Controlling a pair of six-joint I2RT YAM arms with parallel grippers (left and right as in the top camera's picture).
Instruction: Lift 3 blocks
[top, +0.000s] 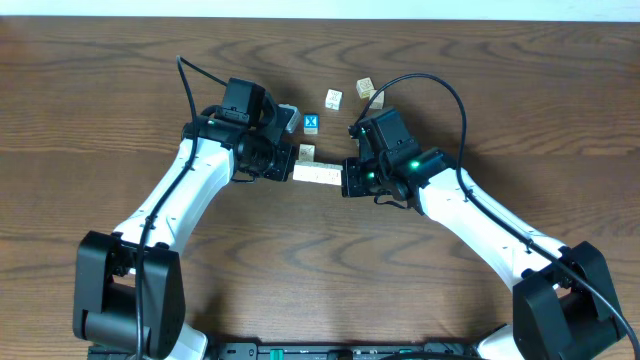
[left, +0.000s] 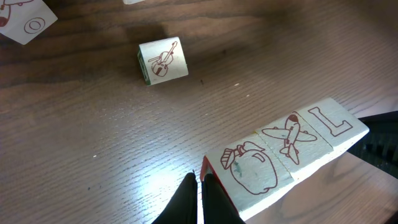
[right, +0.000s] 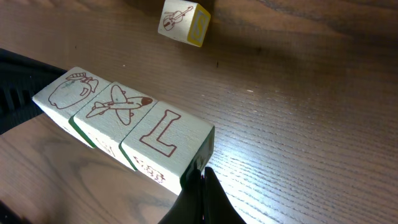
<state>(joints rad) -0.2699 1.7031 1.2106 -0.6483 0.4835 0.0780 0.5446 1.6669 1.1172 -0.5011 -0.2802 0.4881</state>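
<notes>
Three cream blocks form one tight row (top: 318, 173), squeezed end to end between my two grippers and apparently a little above the table. In the left wrist view they show an apple (left: 255, 171), a plane (left: 289, 138) and an L (left: 333, 121). My left gripper (left: 200, 180) is shut, its tips pressing the apple end. My right gripper (right: 202, 174) is shut too, pushing against the L block (right: 165, 134). The plane block (right: 118, 106) and apple block (right: 71, 93) lie beyond it. Nothing sits between either pair of fingers.
Loose cubes lie on the table behind the row: a blue X cube (top: 311, 123), a pale cube (top: 333, 99), another (top: 365, 88) and one (top: 306, 152) beside the left gripper. A violin cube (left: 163, 60) shows in the left wrist view.
</notes>
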